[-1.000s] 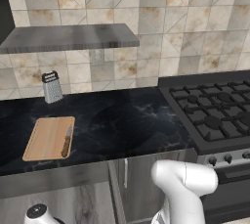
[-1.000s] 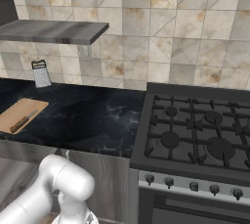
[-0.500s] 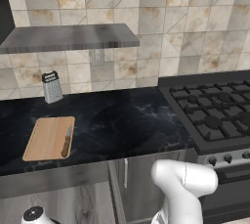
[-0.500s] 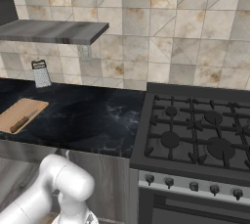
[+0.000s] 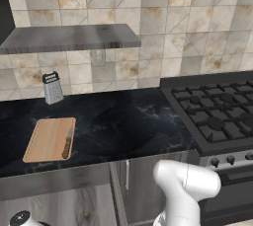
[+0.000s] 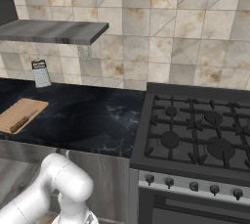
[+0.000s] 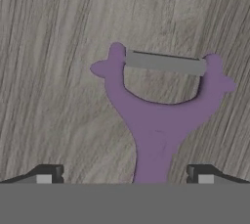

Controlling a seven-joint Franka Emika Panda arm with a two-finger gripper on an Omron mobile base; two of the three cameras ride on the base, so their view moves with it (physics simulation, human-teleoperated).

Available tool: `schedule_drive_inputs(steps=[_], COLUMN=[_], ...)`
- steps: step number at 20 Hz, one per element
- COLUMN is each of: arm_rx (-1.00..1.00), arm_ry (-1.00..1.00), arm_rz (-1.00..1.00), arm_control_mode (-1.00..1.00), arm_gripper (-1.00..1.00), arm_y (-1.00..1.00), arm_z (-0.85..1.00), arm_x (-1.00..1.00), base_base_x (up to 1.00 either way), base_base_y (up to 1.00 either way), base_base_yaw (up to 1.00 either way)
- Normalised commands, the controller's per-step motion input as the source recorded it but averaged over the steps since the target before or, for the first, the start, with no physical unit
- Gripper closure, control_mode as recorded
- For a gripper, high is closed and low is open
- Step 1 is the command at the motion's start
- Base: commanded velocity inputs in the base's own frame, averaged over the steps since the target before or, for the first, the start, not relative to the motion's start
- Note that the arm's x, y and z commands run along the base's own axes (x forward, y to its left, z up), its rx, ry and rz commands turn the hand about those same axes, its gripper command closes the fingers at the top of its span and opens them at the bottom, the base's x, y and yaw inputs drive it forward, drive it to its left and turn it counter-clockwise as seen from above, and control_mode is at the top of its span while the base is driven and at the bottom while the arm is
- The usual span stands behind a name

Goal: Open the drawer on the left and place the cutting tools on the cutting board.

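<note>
So the knife (image 5: 67, 142) is lying on the cutting board (image 5: 44, 141) — brown handle toward the front edge of the counter, short silver blade pointing back toward the wall, sitting along the board's right side in the left base view. The board lies flat on the black marble counter (image 5: 128, 126), toward its left end. A metal box grater (image 5: 52, 87) stands upright behind the board, up against the tiled wall and under a grey shelf (image 5: 69, 37). The stove (image 6: 195, 135) with its black grates is off to the right, well apart from the board.

The purple peeler (image 7: 158, 105) is in the drawer (image 7: 53, 47), flat on the grey wood-grain bottom. In the hand view it's right in front of the gripper (image 7: 124, 173) — Y-shaped head with its silver blade away from the camera, handle running down between the two finger tips. The fingers are spread wide, one on each side of the handle, and not touching it as far as I can see.

In the base views the white arm (image 5: 183, 190) bends down below the counter edge.
</note>
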Motion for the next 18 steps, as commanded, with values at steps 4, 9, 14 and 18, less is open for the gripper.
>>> schedule_drive_inputs(steps=[4, 9, 14, 18], arm_rx=[-0.02, 0.00, 0.00, 0.00], arm_ry=[0.00, 0.00, 0.00, 0.00], arm_rz=[0.00, 0.00, 0.00, 0.00], arm_control_mode=[-1.00, -1.00, -1.00, -1.00], arm_gripper=[-1.00, -1.00, -1.00, -1.00], arm_y=[0.00, 0.00, 0.00, 0.00], arm_z=[-0.10, -0.18, -0.36, -0.37], arm_x=[0.00, 0.00, 0.00, 0.00], base_base_x=[0.00, 0.00, 0.00, 0.00], base_base_y=[0.00, 0.00, 0.00, 0.00], base_base_yaw=[0.00, 0.00, 0.00, 0.00])
